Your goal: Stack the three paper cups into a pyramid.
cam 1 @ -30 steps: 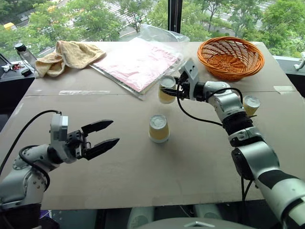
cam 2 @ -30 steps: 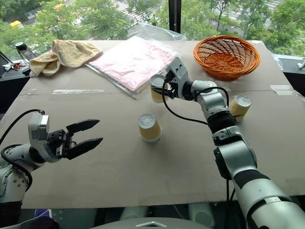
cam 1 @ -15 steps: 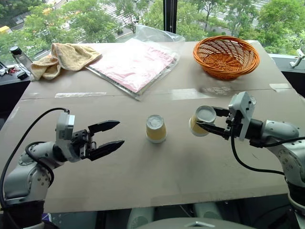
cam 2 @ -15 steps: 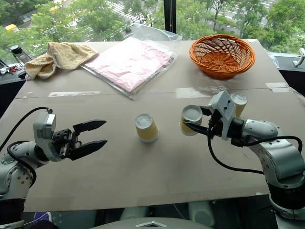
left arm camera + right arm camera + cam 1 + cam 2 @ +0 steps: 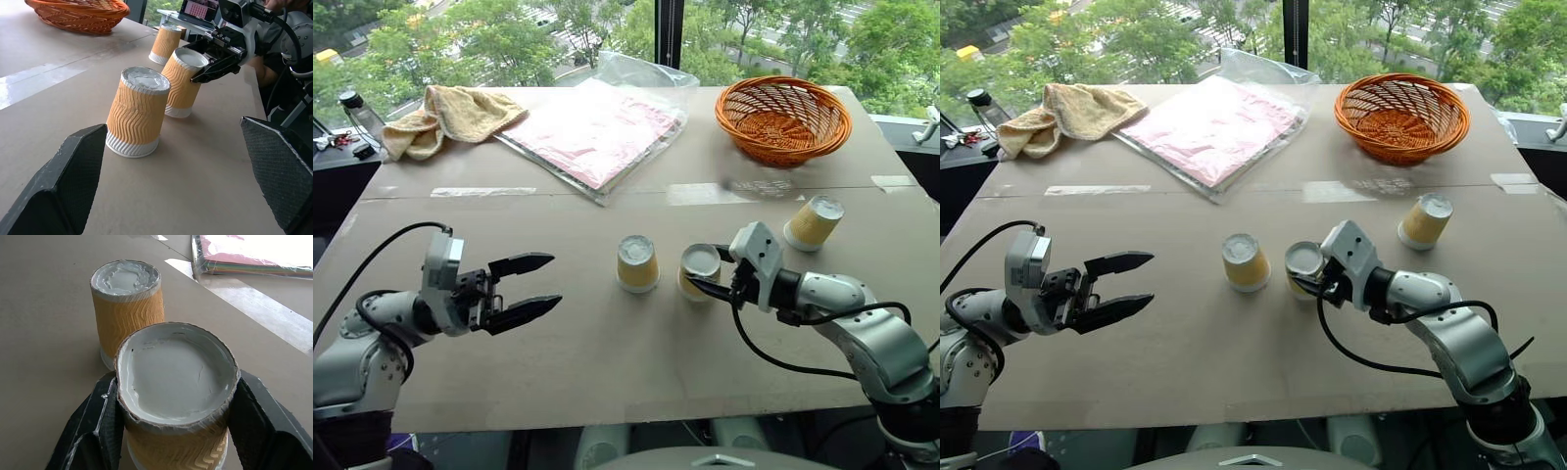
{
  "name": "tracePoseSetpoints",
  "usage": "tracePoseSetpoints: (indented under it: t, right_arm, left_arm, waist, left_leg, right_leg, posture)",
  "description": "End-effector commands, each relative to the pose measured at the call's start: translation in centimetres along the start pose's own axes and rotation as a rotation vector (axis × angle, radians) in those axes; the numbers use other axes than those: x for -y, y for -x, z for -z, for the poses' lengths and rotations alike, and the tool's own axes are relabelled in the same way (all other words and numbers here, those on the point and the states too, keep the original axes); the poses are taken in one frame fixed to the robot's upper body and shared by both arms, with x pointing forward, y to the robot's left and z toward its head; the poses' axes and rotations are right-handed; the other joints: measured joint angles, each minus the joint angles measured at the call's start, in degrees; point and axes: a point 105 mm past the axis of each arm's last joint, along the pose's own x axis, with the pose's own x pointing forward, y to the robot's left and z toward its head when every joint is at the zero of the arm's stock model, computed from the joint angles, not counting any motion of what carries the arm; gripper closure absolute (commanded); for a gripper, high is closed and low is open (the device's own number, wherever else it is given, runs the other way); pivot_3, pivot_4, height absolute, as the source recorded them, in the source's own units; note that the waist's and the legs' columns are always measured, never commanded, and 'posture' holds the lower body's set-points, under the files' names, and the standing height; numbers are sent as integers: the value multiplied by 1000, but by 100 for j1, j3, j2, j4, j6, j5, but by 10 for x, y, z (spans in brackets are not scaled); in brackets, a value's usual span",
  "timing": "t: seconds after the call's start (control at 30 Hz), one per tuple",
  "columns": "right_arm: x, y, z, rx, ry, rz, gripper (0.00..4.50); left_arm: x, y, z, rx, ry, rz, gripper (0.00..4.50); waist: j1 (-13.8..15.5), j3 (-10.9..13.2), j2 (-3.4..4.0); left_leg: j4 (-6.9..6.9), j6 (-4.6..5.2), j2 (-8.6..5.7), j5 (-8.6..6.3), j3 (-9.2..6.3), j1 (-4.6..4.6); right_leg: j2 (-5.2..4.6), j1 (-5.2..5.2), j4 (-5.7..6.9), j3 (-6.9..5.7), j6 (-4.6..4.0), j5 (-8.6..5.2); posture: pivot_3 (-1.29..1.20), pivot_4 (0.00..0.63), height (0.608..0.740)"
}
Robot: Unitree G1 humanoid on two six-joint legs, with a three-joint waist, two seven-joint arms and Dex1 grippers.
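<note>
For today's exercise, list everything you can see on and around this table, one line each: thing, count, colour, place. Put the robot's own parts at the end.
Small tapered paper cups: three, yellow-tan with white rims, all upside down; one at mid-table, one beside it in the right gripper, one apart on the right side.
Woven basket: one, orange, far right corner.
Clear plastic packet of paper: one, pink, far middle.
Crumpled towel: one, tan, far left.
Cardboard-covered table: one, brown.
Trees: green, outside the window beyond the table.
Left gripper: black fingers, open, hovering over the left side of the table.
Right gripper: black fingers, shut on the second cup.
</note>
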Motion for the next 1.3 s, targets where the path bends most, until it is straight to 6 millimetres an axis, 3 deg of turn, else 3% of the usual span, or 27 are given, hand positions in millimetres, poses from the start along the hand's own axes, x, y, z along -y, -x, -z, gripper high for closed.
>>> tracePoseSetpoints:
  t: [0.03,0.27,0.43,0.53,0.77,0.87,0.97,1.03,1.17,1.3]
  right_arm:
    - [-1,-8,-6,28,28,4,2347]
    - [1,-20,1,35,-23,1,2347]
    - [1,-19,4,46,-44,-9,76]
    - [8,-2,-12,116,-38,29,31]
    - [23,66,-66,330,-15,125,31]
    - [52,92,-71,323,-8,284,31]
    - [108,114,-41,138,1,600,31]
    - [130,123,-20,47,-5,717,31]
    - [148,126,8,-27,-82,777,31]
    - [161,127,22,-14,-165,809,31]
  left_arm:
    - [4,3,-10,4,-51,4,0]
    - [7,2,-7,6,-47,4,0]
    - [8,-2,-7,12,-43,19,0]
    - [10,-2,-7,11,-43,29,0]
    - [10,-9,-9,20,-48,57,0]
    - [9,-14,-11,30,-52,72,0]
    - [8,-18,-10,39,-50,85,0]
    - [7,-19,-9,40,-46,89,0]
    - [7,-20,-8,39,-43,93,0]
    - [8,-19,-7,38,-41,94,0]
  waist:
    - [3,0,-1]
    - [10,-3,-6]
    - [5,-1,-3]
    - [19,1,-2]
    - [44,4,-4]
    - [42,3,-5]
    - [38,0,-9]
    - [36,-4,-19]
    - [27,-1,-13]
    - [4,4,-5]
  left_leg:
    - [0,0,0,0,-1,0]
    - [2,0,0,0,-2,3]
    - [2,0,1,0,-1,3]
    - [2,0,1,0,-2,0]
    - [2,0,0,0,-4,-1]
    - [2,0,1,0,-5,2]
    - [7,0,0,0,4,3]
    - [8,0,-2,0,8,3]
    - [2,0,-2,0,7,2]
    - [1,0,-2,0,12,1]
  right_leg:
    - [0,0,0,-1,-1,0]
    - [0,2,2,-1,-4,-1]
    - [1,2,2,-1,-2,0]
    - [1,1,2,-2,0,1]
    - [0,2,0,-3,1,1]
    - [1,4,2,-4,-1,0]
    - [0,5,2,1,-5,-2]
    - [-1,5,1,6,-13,-6]
    - [1,2,2,6,0,1]
    - [1,1,1,14,1,2]
  posture:
    - [0,150,740]
    - [0,150,740]
    - [0,150,740]
    - [0,150,740]
    - [0,150,740]
    - [0,150,740]
    - [0,150,740]
    - [0,150,740]
    - [0,150,740]
    - [0,150,740]
